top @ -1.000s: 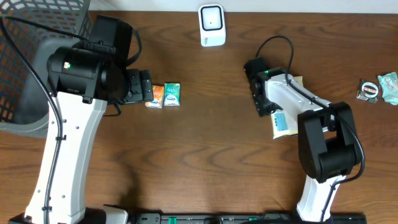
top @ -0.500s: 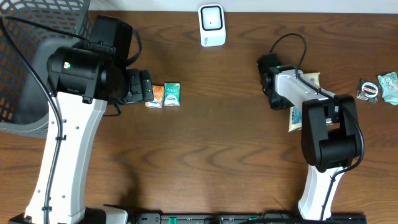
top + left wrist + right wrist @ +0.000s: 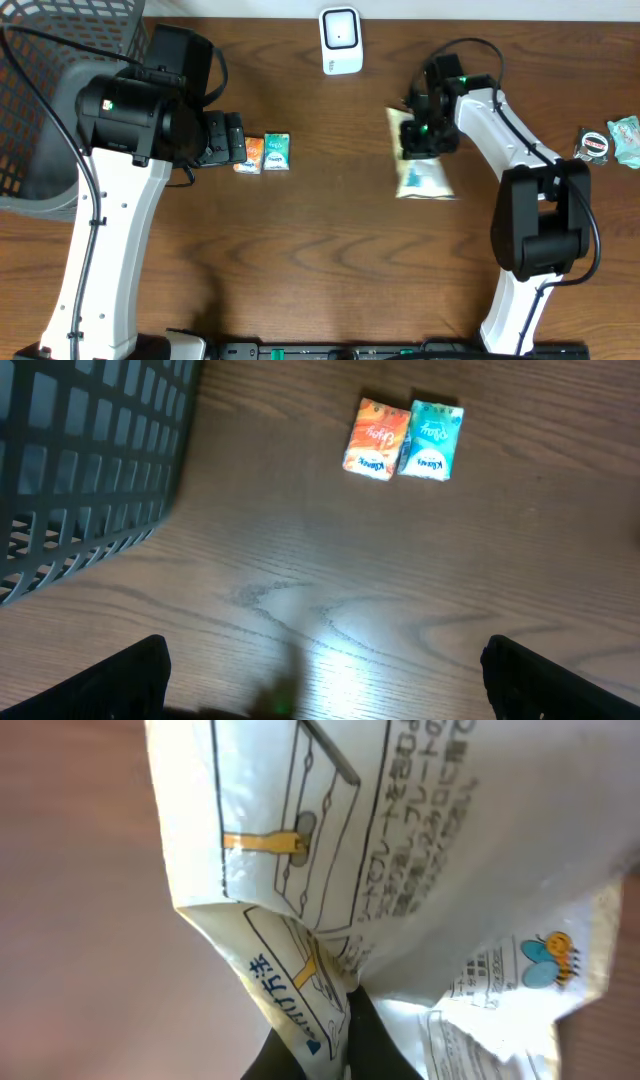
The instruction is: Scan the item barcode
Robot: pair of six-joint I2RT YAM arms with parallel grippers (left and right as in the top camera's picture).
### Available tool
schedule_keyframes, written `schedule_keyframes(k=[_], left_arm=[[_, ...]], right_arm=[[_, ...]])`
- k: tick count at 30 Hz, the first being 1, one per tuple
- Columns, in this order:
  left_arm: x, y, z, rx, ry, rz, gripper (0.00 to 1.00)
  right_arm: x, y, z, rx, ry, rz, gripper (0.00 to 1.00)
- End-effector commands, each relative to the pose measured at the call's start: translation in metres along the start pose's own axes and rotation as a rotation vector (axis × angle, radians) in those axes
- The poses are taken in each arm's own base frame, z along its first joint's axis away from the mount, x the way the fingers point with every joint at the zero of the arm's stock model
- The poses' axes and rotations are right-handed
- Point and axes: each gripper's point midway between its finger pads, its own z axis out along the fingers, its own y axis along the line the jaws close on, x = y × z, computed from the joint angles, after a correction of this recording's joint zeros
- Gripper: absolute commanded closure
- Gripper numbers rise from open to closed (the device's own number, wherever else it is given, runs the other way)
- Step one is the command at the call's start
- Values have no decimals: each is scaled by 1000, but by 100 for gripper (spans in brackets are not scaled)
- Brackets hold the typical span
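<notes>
Dark brown wooden counter [image 3: 330, 250] fills the overhead view, with a small white box-shaped scanner [image 3: 340, 42] standing at its far edge. The big change is on the right side. A second ago the right fingers [image 3: 300, 1060] stood wide open over the white crinkly plastic packet printed with Japanese text [image 3: 420, 172], well to the right of where it is now. Since then they have snapped fully shut on the packet's middle, and the arm has swung it leftward and toward the far edge. The packet now hangs from that pinch a little right of the scanner and nearer us; we cannot tell whether its lower end brushes the counter. In the right wrist view the film is folded and bunched just above the dark fingertip, showing diagrams, print and a small bee drawing. We see no barcode on that face.

We judge that the pickup is done and the packet is being turned over to be laid back on the counter. The packet must still come in front of the scanner window, coded side facing it.

Nothing has changed on the left. The left fingers [image 3: 130, 675] stay spread wide and empty, high over the counter. The small orange tissue pack [image 3: 377, 438] and the small teal tissue pack [image 3: 430, 440] lie side by side ahead of them, beside the dark mesh basket [image 3: 80, 470].
</notes>
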Motion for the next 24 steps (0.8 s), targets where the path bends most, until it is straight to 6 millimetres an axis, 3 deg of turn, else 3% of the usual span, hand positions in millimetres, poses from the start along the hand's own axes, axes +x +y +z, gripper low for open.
schedule_keyframes(k=[1,6,10,13,16,17,19,24], left_arm=[[1,1,1,-7,5,-4,2],[1,1,1,-7,5,-4,2],[1,1,1,-7,5,-4,2],[1,1,1,-8,5,-4,2],[1,1,1,-7,5,-4,2],[1,1,1,-8,6,-3,2],[1,1,1,-7,6,-3,2],[1,1,1,-7,5,-4,2]], right_arm=[[1,94,-38,-537,-19,-92,99],[11,113,-53,-805,-21,-97,99],[23,102,-45,-926,-25,-45,99],[27,75,-25,-853,-19,53,99],[23,32,-14,-700,-43,142,99],[20,20,-16,-672,-59,162,95],[11,1,-27,-663,-105,193,74],[-9,-49,-65,-567,-179,292,75]])
